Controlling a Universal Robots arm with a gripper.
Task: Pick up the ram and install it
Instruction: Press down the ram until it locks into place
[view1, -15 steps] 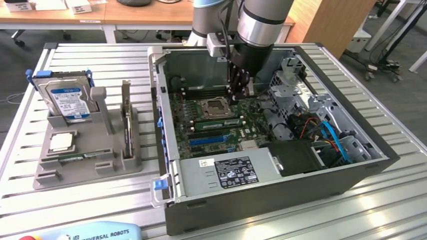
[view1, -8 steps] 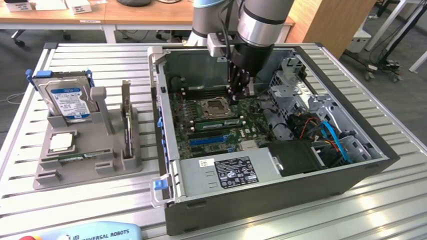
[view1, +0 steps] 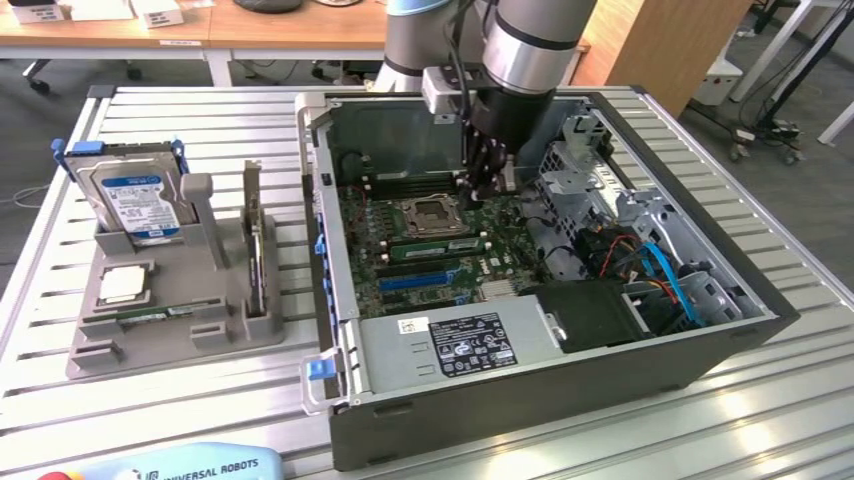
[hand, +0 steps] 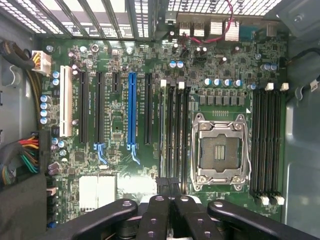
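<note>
Wooden desks (view1: 267, 30) stand at the back of the room. Nearer, a metal table (view1: 787, 420) made of long slats carries two big things. An open computer box (view1: 534, 385) sits in the middle and reaches toward the table edge on the exterior view's right. A gray holder (view1: 174, 345) sits near the table edge on the exterior view's left. A silver hard drive (view1: 134, 200) with a blue label stands up at the back of the holder. A small square silver chip (view1: 123, 283) lies flat in front of it.

The robot arm (view1: 534, 40) hangs down into the box from the table's back edge. Its tool (view1: 478, 196) is low over the green board (hand: 115, 165) on the floor of the box. In the wrist view the two black fingers (hand: 163, 186) are pressed together with no gap.

The ram (hand: 162, 130) stands on its edge in a long slot on the green board, just beside the square metal socket (hand: 220, 150). More long black slots run next to it, and a blue slot (hand: 132, 110) is a bit farther off. The fingers are a little above one end of the ram. They do not touch it.
</note>
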